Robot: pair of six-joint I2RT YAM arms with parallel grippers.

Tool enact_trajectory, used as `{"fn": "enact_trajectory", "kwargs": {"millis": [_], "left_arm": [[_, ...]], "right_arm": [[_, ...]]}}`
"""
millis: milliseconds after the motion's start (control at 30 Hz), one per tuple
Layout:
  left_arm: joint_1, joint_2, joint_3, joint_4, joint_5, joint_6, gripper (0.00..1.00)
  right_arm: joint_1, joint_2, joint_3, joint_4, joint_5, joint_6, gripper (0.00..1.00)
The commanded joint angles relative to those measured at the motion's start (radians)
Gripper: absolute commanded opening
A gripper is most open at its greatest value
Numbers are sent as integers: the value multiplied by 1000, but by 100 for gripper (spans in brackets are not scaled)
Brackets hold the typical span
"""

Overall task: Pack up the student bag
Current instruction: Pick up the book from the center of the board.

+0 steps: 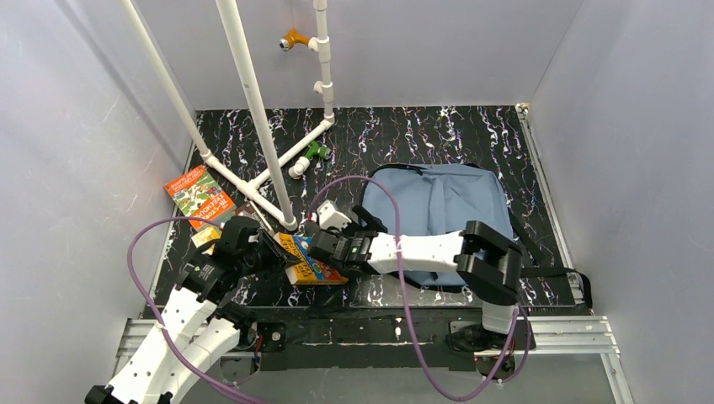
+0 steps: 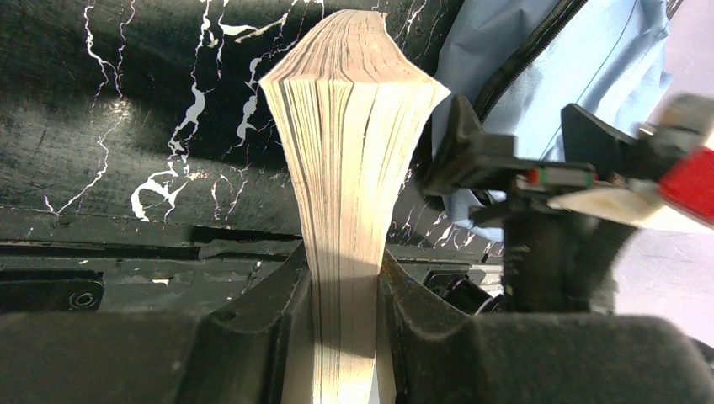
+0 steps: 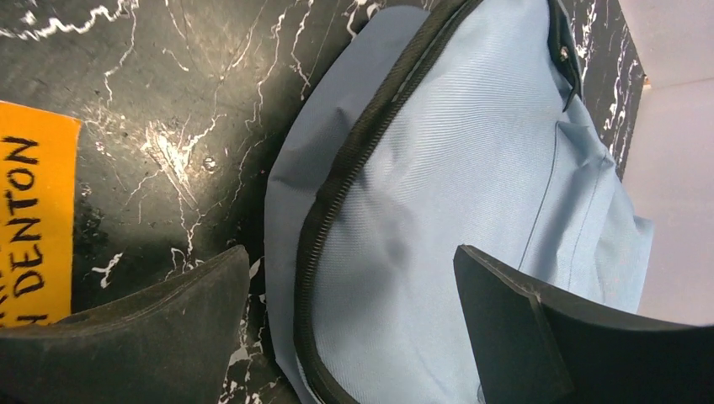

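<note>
Looking from overhead gives me the whole layout. The student bag point(image 1: 438, 206) lies flat on the black marbled desk point(image 1: 404, 135), right of the middle, and the right arm stretches across its near edge toward 9 o'clock. That view does not let me judge the fingers of either hand; the wrist cameras do.

On the left wrist, the left hand point(image 2: 347, 290) is narrowed onto a thick book point(image 2: 349, 151). Its fingers press both sides of the page block, and the pages fan out above the grip. On the right wrist, the right hand point(image 3: 349, 261) stands wide and carries nothing. Blue fabric and the bag's black zip point(image 3: 334, 194) fill the space under and between its fingers, though I cannot tell whether they touch the cloth. At that view's 9 o'clock edge sits an orange cover point(image 3: 29, 210) with black lettering, too small to read from overhead.

Counting gives one bag, two arms and two hands. I am sure of two books: the held one, and a second book point(image 1: 199, 195) with an orange-and-green cover lying at the desk's 9 o'clock side. Something brownish beside the left arm is too hidden to name. One white pipe frame point(image 1: 255, 109) stands toward 11 o'clock.

From the left hand the bag lies at 3 o'clock, near but apart, with the right hand between them. The right hand itself hangs over the bag's zipped edge.
</note>
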Motion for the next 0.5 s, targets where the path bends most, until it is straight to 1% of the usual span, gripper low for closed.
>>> {"fn": "enact_trajectory", "kwargs": {"millis": [0, 67, 167, 267, 367, 467], "left_arm": [[1, -15, 40, -36, 1, 25, 0], [1, -20, 39, -41, 3, 25, 0], [1, -32, 33, -48, 3, 26, 0], [2, -40, 27, -47, 1, 24, 0], [1, -38, 25, -48, -3, 23, 0], [1, -28, 32, -48, -5, 29, 0]], "right_arm": [[3, 72, 79, -78, 104, 33, 98], [3, 107, 106, -129, 157, 58, 97], [3, 154, 145, -209, 236, 98, 92], [3, 162, 163, -255, 260, 118, 88], [3, 130, 157, -256, 242, 119, 78], [3, 81, 133, -244, 238, 123, 62]]}}
